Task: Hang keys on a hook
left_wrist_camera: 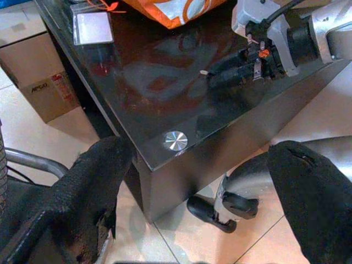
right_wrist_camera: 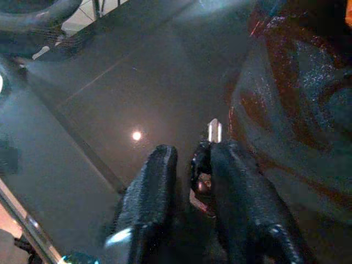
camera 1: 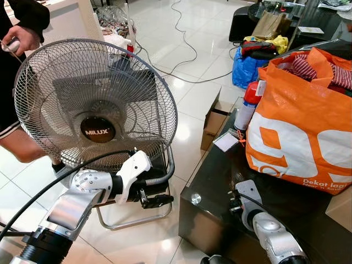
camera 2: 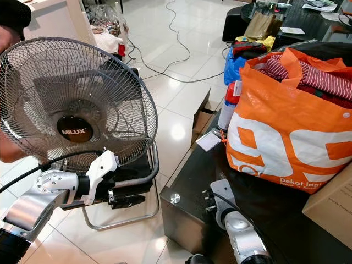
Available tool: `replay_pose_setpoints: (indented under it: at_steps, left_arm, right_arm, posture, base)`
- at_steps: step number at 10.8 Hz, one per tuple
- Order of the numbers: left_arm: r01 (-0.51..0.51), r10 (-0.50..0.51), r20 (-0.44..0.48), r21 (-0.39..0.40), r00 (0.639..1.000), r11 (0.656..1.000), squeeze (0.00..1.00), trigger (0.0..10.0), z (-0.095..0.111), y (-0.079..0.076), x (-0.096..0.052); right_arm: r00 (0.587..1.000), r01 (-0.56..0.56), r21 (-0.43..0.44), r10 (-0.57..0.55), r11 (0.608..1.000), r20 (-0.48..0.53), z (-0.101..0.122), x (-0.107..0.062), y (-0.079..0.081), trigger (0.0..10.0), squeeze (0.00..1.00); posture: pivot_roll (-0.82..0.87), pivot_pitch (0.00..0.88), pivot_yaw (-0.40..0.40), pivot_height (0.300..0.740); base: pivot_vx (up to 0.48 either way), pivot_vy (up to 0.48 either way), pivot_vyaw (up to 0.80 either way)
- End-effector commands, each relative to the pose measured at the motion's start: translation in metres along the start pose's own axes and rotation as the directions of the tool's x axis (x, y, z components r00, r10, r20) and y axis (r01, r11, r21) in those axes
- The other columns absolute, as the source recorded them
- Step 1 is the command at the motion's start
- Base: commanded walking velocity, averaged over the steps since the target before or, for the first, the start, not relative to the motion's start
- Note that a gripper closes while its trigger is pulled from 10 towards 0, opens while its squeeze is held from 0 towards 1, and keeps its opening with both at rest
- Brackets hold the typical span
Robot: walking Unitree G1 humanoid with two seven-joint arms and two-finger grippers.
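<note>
Right gripper (right_wrist_camera: 190,165) pinches a thin metal key (right_wrist_camera: 214,130) over the glossy black table (camera 1: 220,181); left gripper (left_wrist_camera: 198,181) gapes empty by the wire-grilled fan (camera 1: 93,99).

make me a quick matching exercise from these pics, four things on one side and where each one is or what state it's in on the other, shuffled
Things:
1. fan
2. orange bag
3. left tool
4. right tool

Places or states:
A. on the dark table, stuffed with clothes
B. over the dark table, fingers close together around a small metal piece
C. on the tiled floor, left of the table
D. open, low in front of the fan's base

Pairs: 1-C, 2-A, 3-D, 4-B
</note>
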State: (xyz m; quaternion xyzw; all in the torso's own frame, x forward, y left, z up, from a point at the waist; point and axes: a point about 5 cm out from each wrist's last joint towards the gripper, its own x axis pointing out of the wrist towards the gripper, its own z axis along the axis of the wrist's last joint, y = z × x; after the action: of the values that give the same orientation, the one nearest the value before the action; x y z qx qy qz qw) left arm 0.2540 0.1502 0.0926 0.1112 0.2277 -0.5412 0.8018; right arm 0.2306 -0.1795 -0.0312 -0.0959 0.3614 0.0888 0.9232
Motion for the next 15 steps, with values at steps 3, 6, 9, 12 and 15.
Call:
replay_pose_setpoints:
  at_steps: [3, 6, 9, 12, 15]
  left_arm:
    - [-0.002, 0.002, -0.001, 0.024, 1.000, 1.000, 0.00, 10.0, 0.003, 0.000, -0.001]
    - [-0.006, 0.006, 0.000, 0.025, 1.000, 1.000, 0.00, 10.0, 0.004, 0.001, -0.001]
    - [-0.009, 0.009, 0.002, 0.023, 1.000, 1.000, 0.00, 10.0, 0.003, 0.001, -0.001]
    - [-0.006, 0.006, 0.004, 0.022, 1.000, 1.000, 0.00, 10.0, 0.004, 0.001, 0.000]
    - [-0.011, 0.011, 0.007, 0.026, 1.000, 1.000, 0.00, 10.0, 0.005, 0.002, 0.001]
  right_arm:
    - [1.000, 0.016, 0.003, -0.016, 1.000, -0.009, -0.003, 0.002, -0.003, 0.0, 0.00]
    - [0.998, 0.025, 0.067, -0.029, 0.997, 0.058, 0.007, 0.001, -0.003, 0.0, 0.00]
    - [0.983, 0.026, 0.134, -0.050, 0.991, 0.176, 0.027, -0.014, -0.012, 0.0, 0.00]
    - [0.979, 0.027, 0.137, -0.055, 0.990, 0.198, 0.029, -0.030, -0.014, 0.0, 0.00]
    - [0.972, -0.033, 0.388, -0.061, 0.921, 0.229, 0.036, -0.031, -0.009, 0.0, 0.00]
  posture:
    - [-0.08, 0.000, 0.033, 0.740]
    - [-0.08, 0.000, 0.034, 0.740]
    - [-0.08, 0.000, 0.030, 0.740]
    - [-0.08, 0.000, 0.031, 0.740]
    - [-0.08, 0.000, 0.033, 0.740]
  base:
    - [0.000, 0.000, 0.00]
    - [0.000, 0.000, 0.00]
    - [0.000, 0.000, 0.00]
    - [0.000, 0.000, 0.00]
    - [0.000, 0.000, 0.00]
